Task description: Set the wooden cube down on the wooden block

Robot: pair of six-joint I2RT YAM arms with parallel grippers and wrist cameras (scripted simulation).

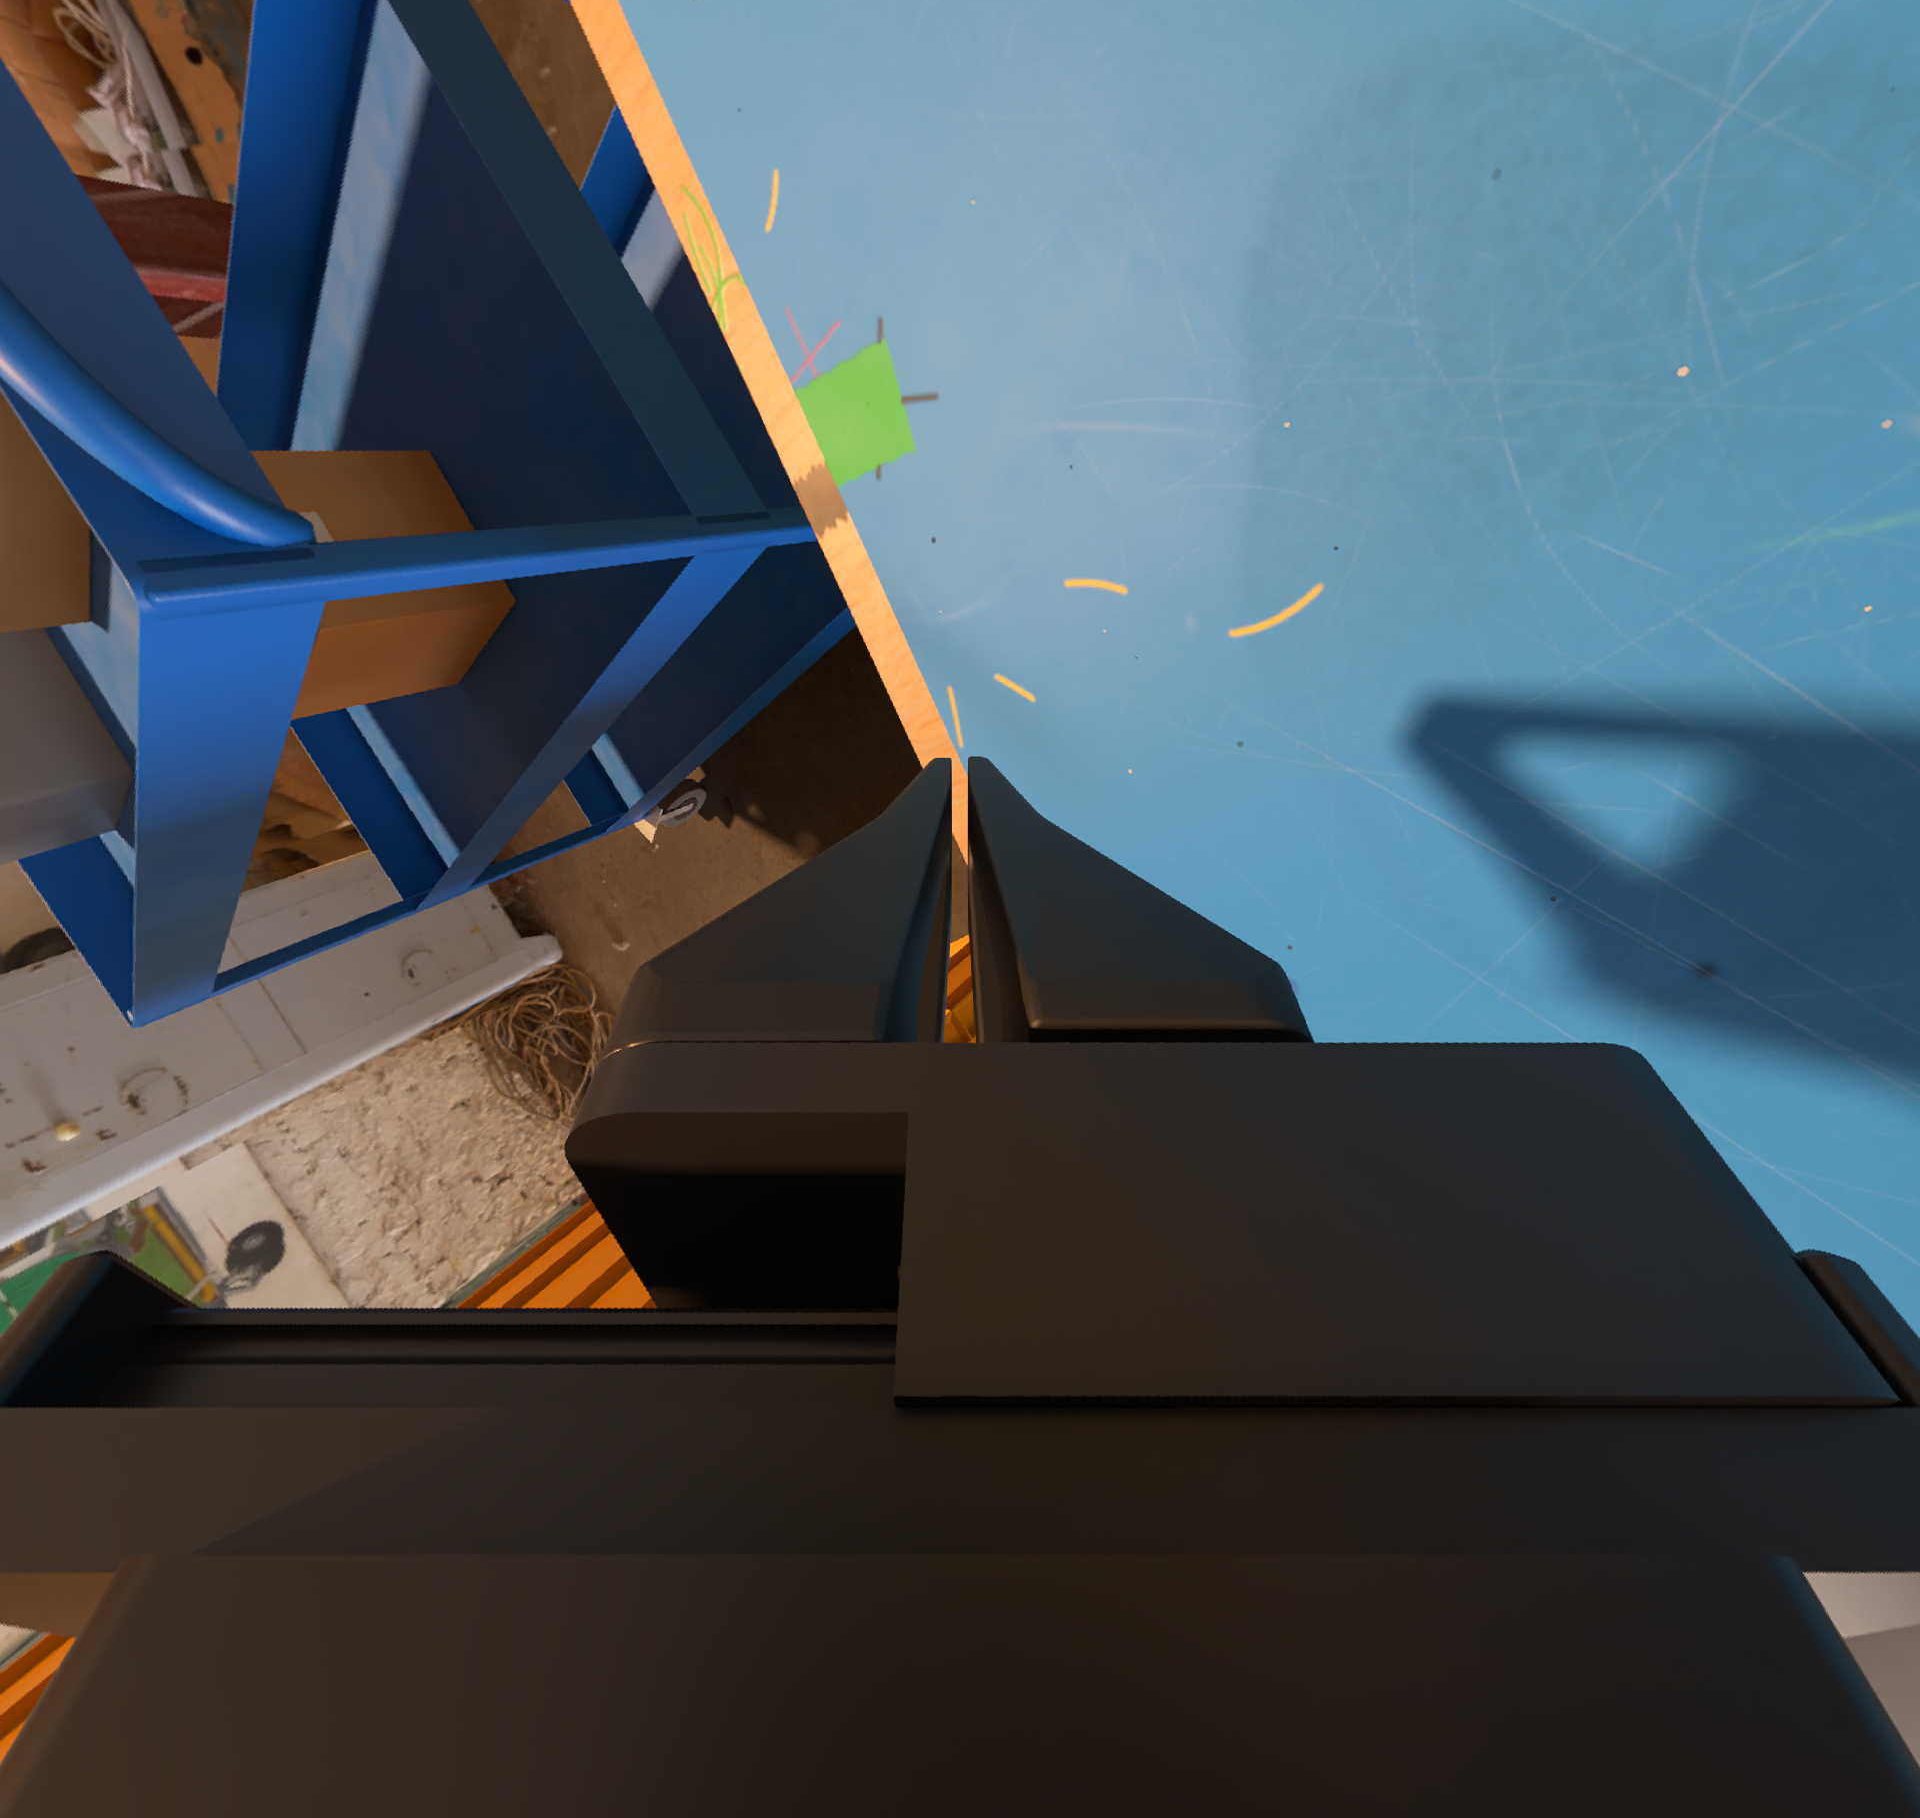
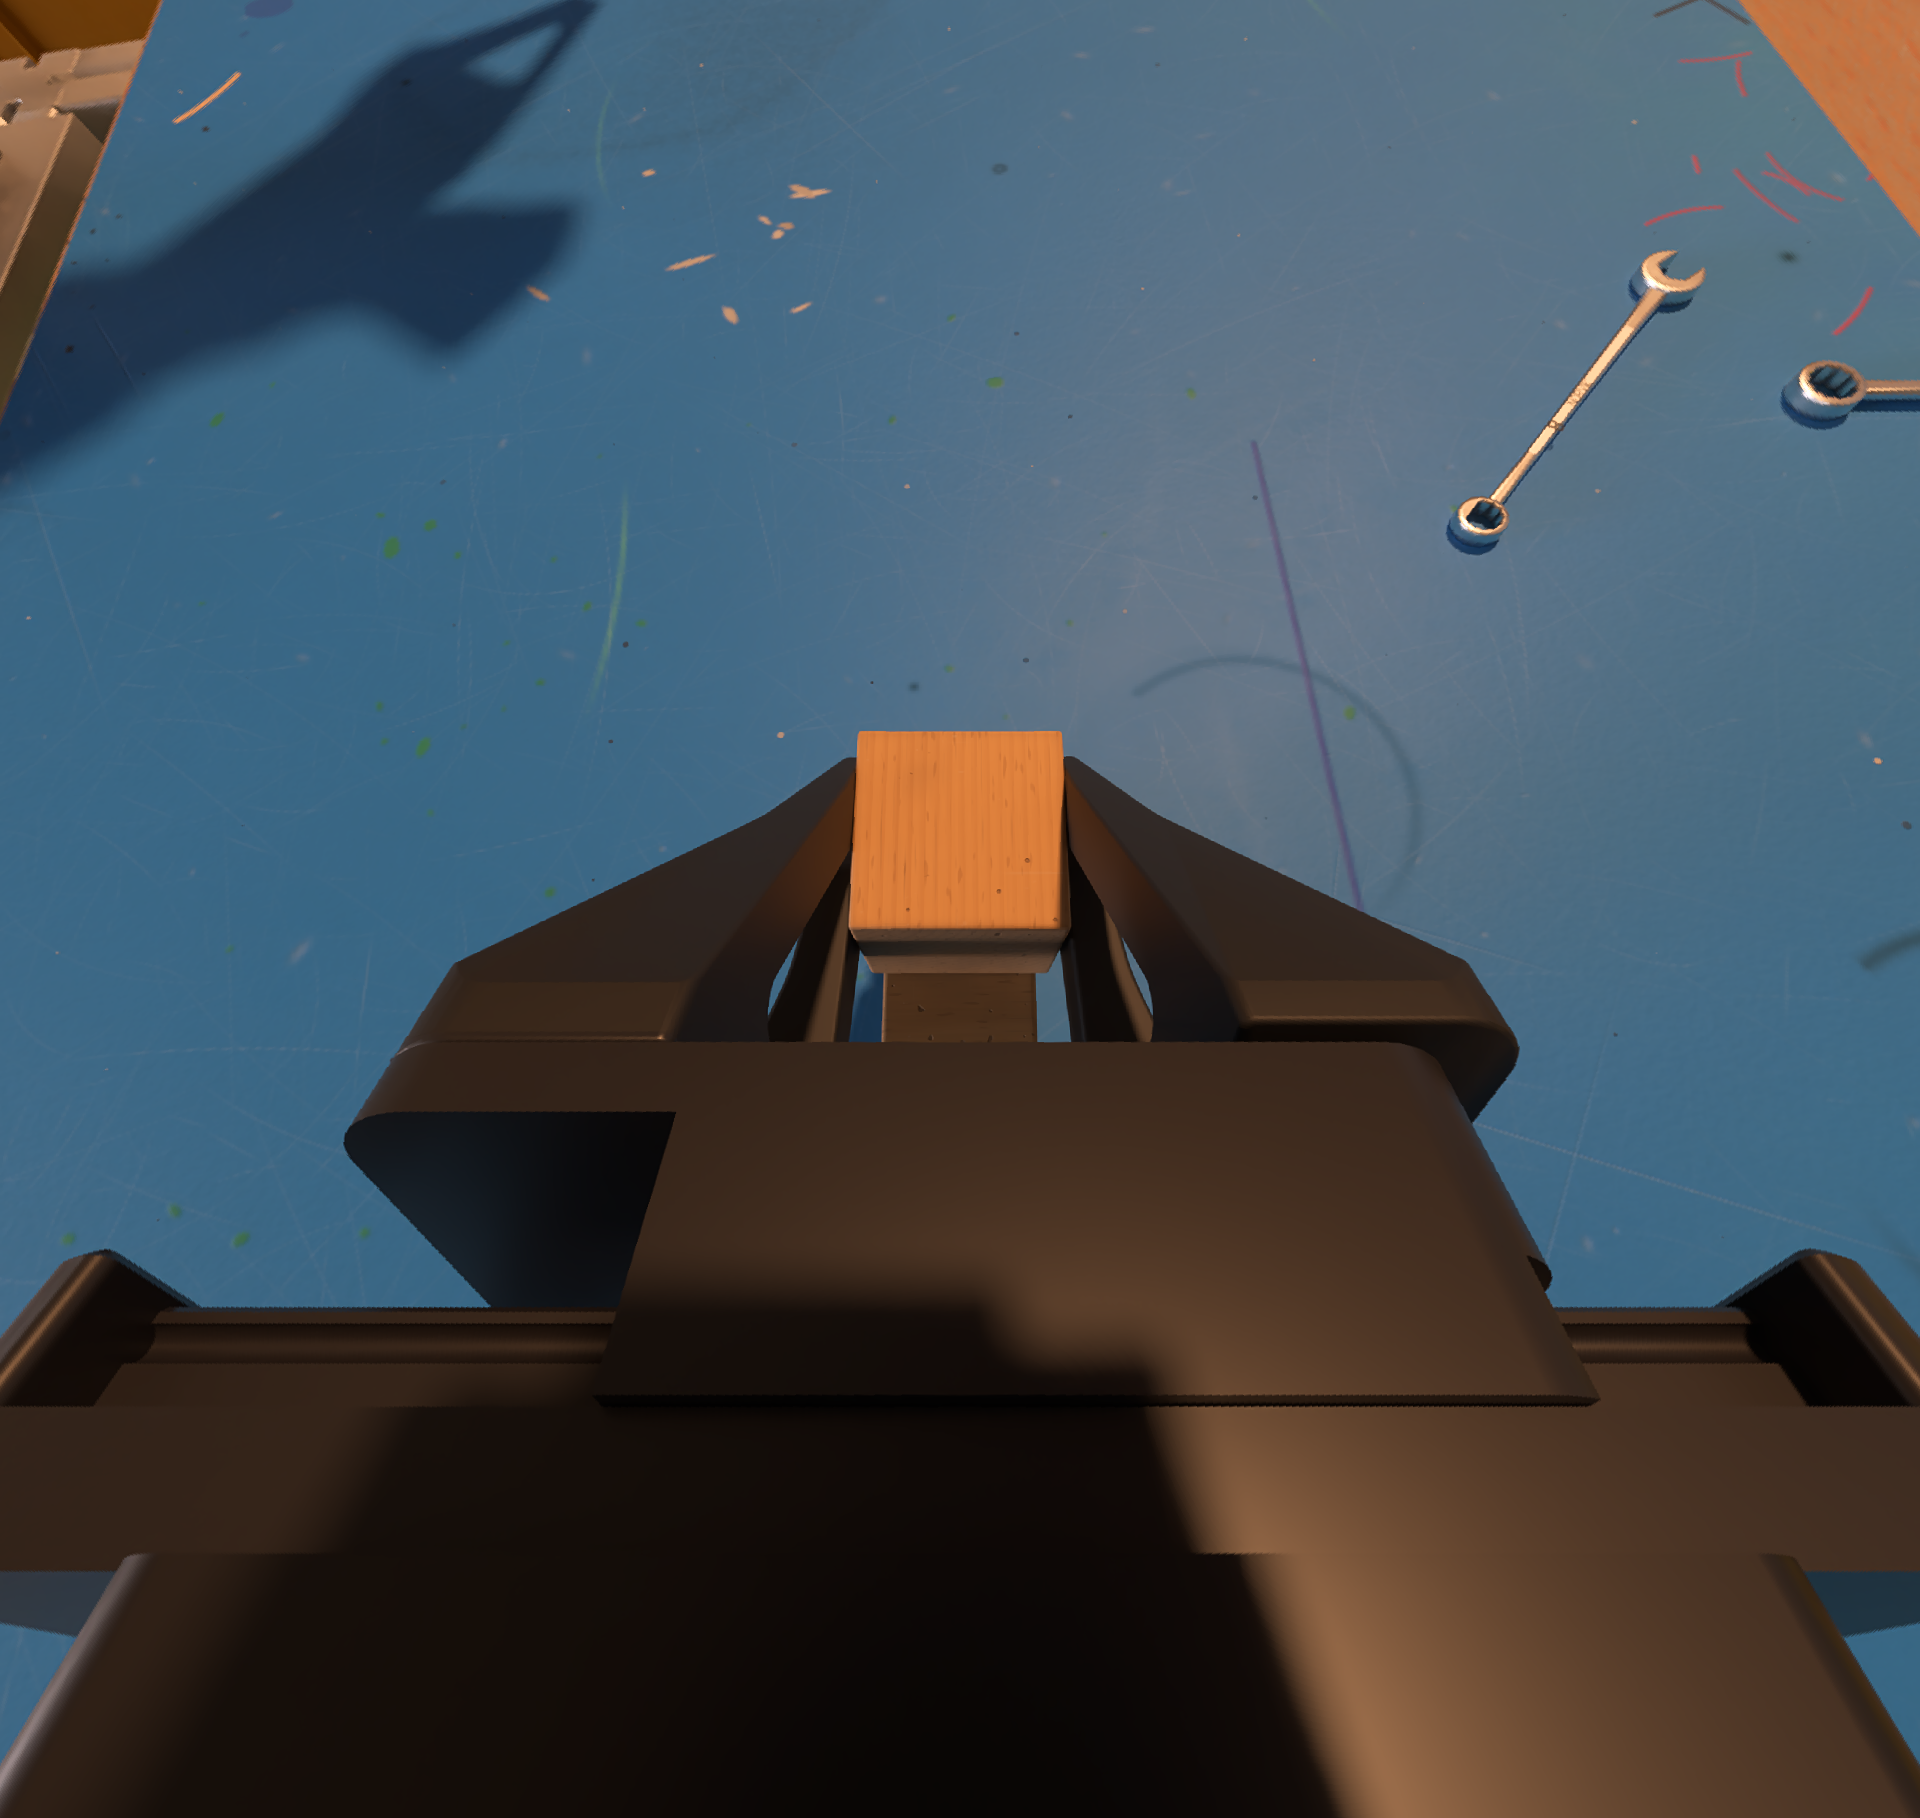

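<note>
In the right wrist view my right gripper (image 2: 960, 766) is shut on the wooden cube (image 2: 958, 833), with one finger pressed on each side of it. The cube is light orange wood with its top face towards the camera. Just under it, between the fingers, a narrower and darker wooden piece shows, the wooden block (image 2: 958, 1008). I cannot tell whether cube and block touch. In the left wrist view my left gripper (image 1: 960, 766) is shut and empty, above the left edge of the blue table top (image 1: 1351, 314). Neither cube nor block shows there.
Two silver wrenches lie on the blue table at the far right, one (image 2: 1579, 397) whole and one (image 2: 1829, 388) cut off by the frame. A green tape patch (image 1: 857, 412) marks the table's orange edge. A blue metal frame (image 1: 416, 573) stands beyond that edge.
</note>
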